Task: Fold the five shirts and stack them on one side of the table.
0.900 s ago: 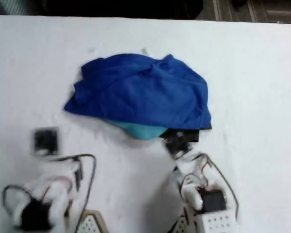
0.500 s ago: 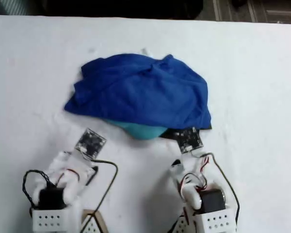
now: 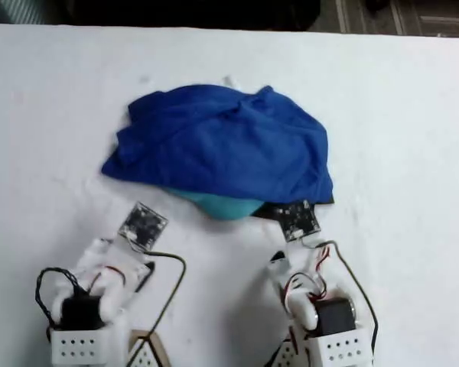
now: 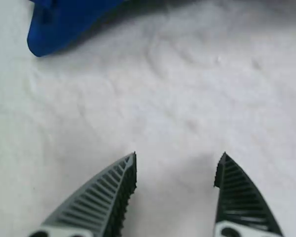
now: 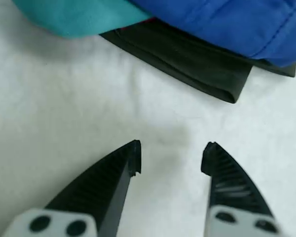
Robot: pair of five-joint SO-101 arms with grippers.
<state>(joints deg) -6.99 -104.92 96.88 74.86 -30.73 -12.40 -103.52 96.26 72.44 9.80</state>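
So the pile sits about mid-table: a rumpled royal-blue cotton-looking shirt (image 3: 222,145) is draped over everything, soft and creased, with a lumpy rounded outline and one corner drooping toward the left arm's side (image 4: 64,24). Under its near edge a smooth teal shirt (image 3: 222,205) pokes out as a curved lip, and right beside that lies a flat, neatly folded black garment (image 5: 187,61) with a squared-off corner, matte and a bit slick-looking. The blue one overlaps both, so most of what's under it is hidden and I can't tell how many shirts are in there. All of it rests on a white cloth-covered table (image 3: 398,115) that looks soft and faintly dimpled up close. The left gripper (image 4: 178,155) has its ribbed grey pointed fingers (image 4: 113,197) spread apart with nothing between them, hanging over bare cloth well short of the blue corner. The right gripper (image 5: 173,144) is also spread wide and empty, its dark ribbed tips near the black garment's edge but not touching it. From above, the right arm's (image 3: 314,294) square camera board covers part of that black fold. A black cable (image 3: 172,283) loops beside the left arm (image 3: 92,283).
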